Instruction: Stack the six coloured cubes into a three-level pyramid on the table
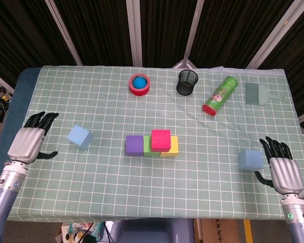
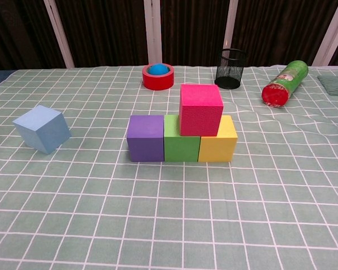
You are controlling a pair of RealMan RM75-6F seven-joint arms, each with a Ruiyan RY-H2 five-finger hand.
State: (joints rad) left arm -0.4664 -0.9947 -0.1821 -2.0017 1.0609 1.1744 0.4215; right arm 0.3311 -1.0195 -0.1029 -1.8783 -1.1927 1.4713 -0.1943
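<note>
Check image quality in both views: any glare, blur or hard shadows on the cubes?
Head view: even overhead light, no glare, cubes sharp; both hands, left hand and right hand, crisp with no motion blur. Chest view: pink cube and purple cube in focus, only soft shadows at their bases; the backdrop behind the table is very dark, detail lost there.

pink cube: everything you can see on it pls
The pink cube is a bright pink block with a matte, slightly grainy, foam-like surface and squared edges. It sits upright and level as the only piece on the second level, resting across the seam between the green cube and yellow cube, clear of the purple cube. Neither hand touches it. The chest view shows its front and top faces; no marks visible.
</note>
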